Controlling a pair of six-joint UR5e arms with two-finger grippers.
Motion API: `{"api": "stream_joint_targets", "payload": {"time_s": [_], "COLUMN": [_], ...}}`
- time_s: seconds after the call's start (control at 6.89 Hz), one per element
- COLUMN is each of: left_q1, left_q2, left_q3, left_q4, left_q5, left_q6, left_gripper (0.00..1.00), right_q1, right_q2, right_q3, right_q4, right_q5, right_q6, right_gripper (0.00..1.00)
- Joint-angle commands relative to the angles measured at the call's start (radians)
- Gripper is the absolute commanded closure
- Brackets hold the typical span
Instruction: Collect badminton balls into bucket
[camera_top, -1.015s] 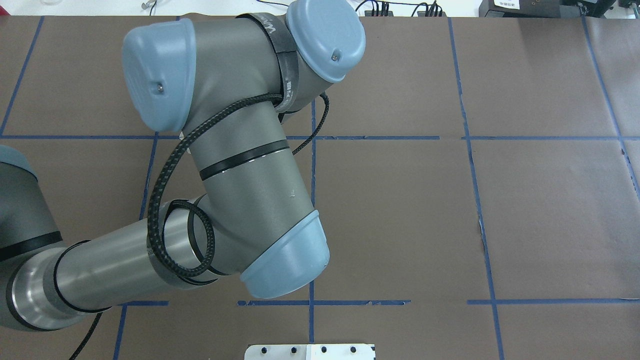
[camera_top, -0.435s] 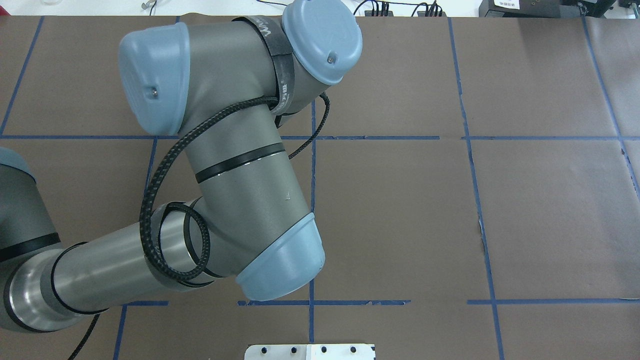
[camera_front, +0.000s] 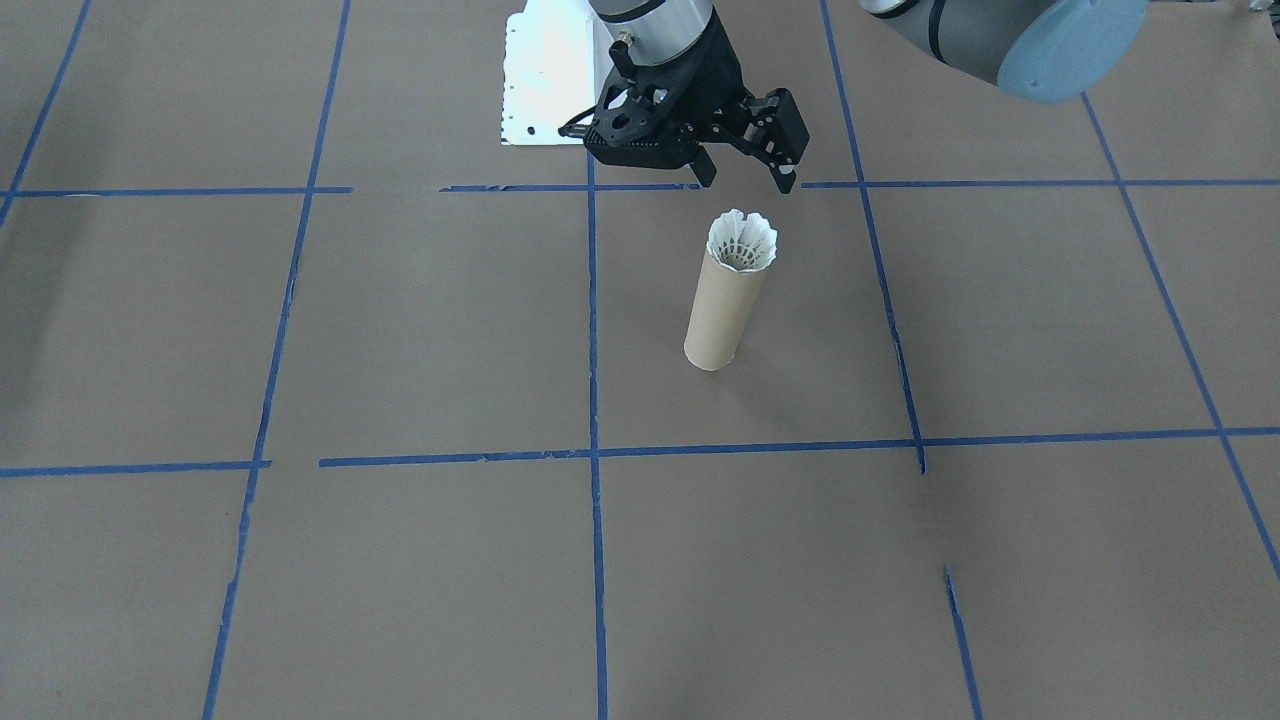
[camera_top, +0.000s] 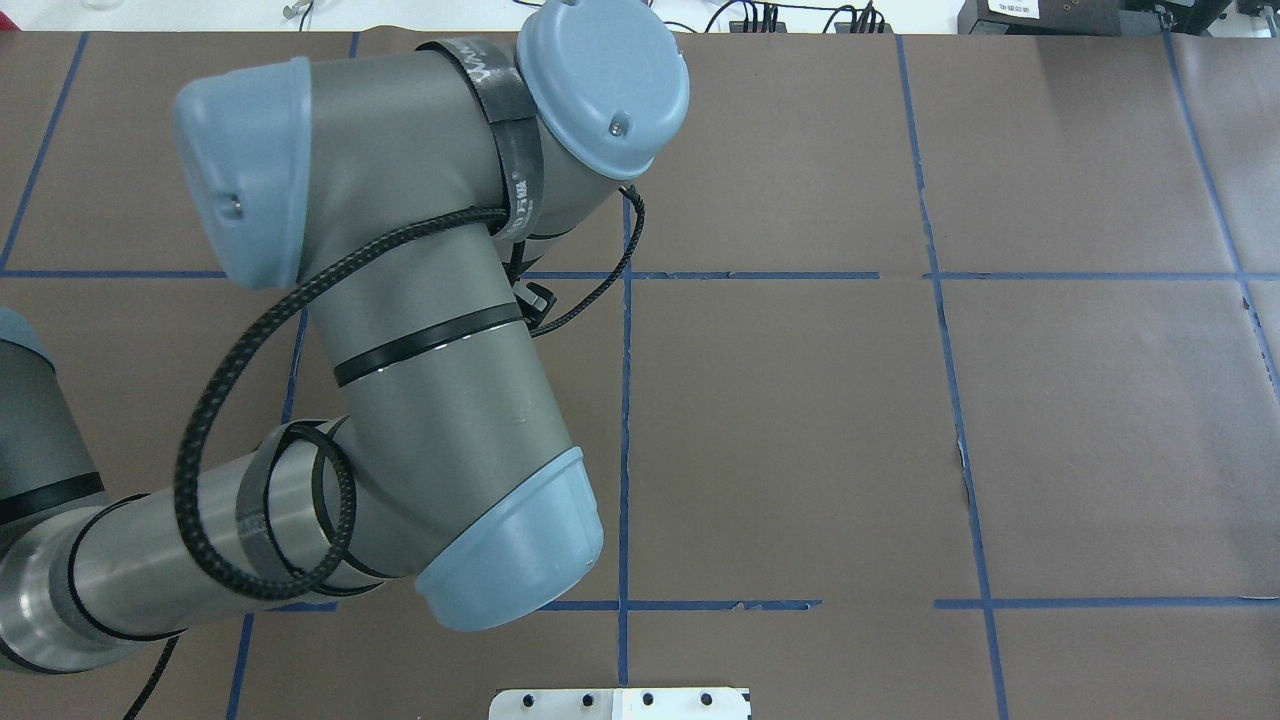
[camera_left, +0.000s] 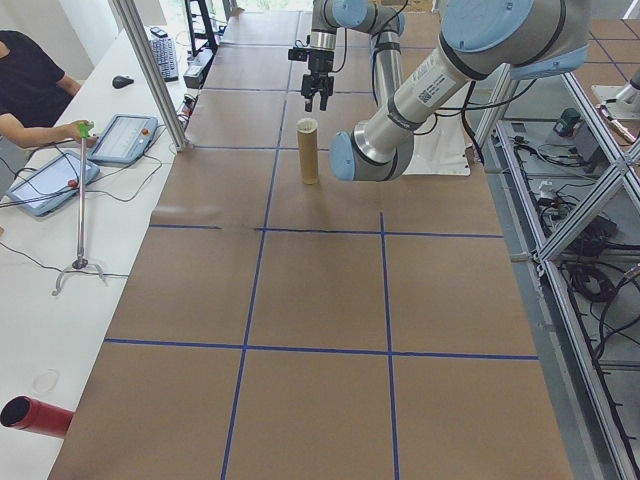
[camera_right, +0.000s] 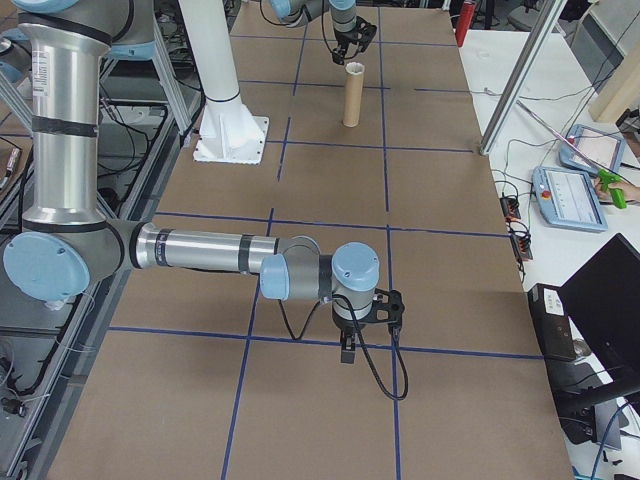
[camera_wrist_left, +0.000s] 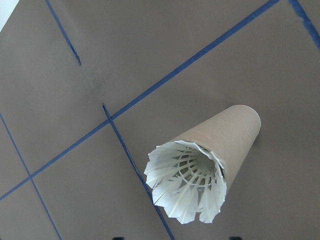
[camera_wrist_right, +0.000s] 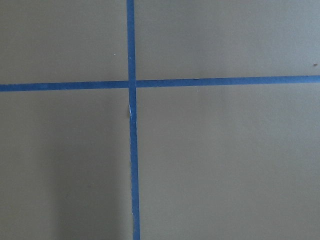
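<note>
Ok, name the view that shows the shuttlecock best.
Left wrist: the shuttlecock fills the tube mouth, feathers clear. The front view shows it small; the side views show only the tube, and in the overhead view the arm hides it.

brown table (camera_front: 400, 330), blue tape grid (camera_front: 593, 400), white side bench (camera_left: 60, 260)

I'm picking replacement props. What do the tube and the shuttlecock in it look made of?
The tube looks like matte tan cardboard: dull, uniform brown wall with no shine. The shuttlecock seated in its mouth appears to have white feathers: separate overlapping vanes with thin ribs, though a synthetic skirt can't be ruled out.
</note>
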Motion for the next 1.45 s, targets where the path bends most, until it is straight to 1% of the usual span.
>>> {"api": "stream_joint_targets", "payload": {"time_s": [0.0,0.15,0.29,0.44,0.58,0.73,0.87,1.02,1.16,1.31], "left_q1": [-0.009,-0.050,-0.105,-0.196,-0.298,-0.377,-0.449,-0.494,-0.535,-0.572], "left_q2": [0.086,0.095,0.107,0.167,0.262,0.346,0.453,0.556,0.600,0.618], "left_q3": [-0.151,-0.172,-0.174,-0.174,-0.172,-0.168,-0.162,-0.157,-0.116,-0.088], "left_q4": [-0.018,-0.045,-0.080,-0.146,-0.258,-0.364,-0.495,-0.621,-0.695,-0.708], "left_q5": [0.000,-0.001,-0.024,-0.081,-0.151,-0.193,-0.246,-0.314,-0.377,-0.426], "left_q6": [0.002,0.005,0.090,0.212,0.324,0.387,0.394,0.400,0.400,0.416], "left_gripper": [0.00,0.00,0.00,0.00,0.00,0.00,0.00,0.00,0.00,0.00], "right_q1": [0.000,0.000,0.000,0.000,0.000,0.000,0.000,0.000,0.000,0.000], "right_q2": [0.000,0.000,0.000,0.000,0.000,0.000,0.000,0.000,0.000,0.000], "right_q3": [-0.001,-0.001,-0.001,-0.001,-0.001,-0.001,-0.001,-0.001,-0.001,-0.001], "right_q4": [0.000,0.000,0.000,0.000,0.000,0.000,0.000,0.000,0.000,0.000], "right_q5": [0.000,0.000,0.000,0.000,0.000,0.000,0.000,-0.002,0.000,0.000], "right_q6": [-0.001,-0.001,-0.001,-0.001,0.001,-0.001,-0.001,-0.001,-0.001,-0.001], "right_gripper": [0.00,0.00,0.00,0.00,0.00,0.00,0.00,0.00,0.00,0.00]}}
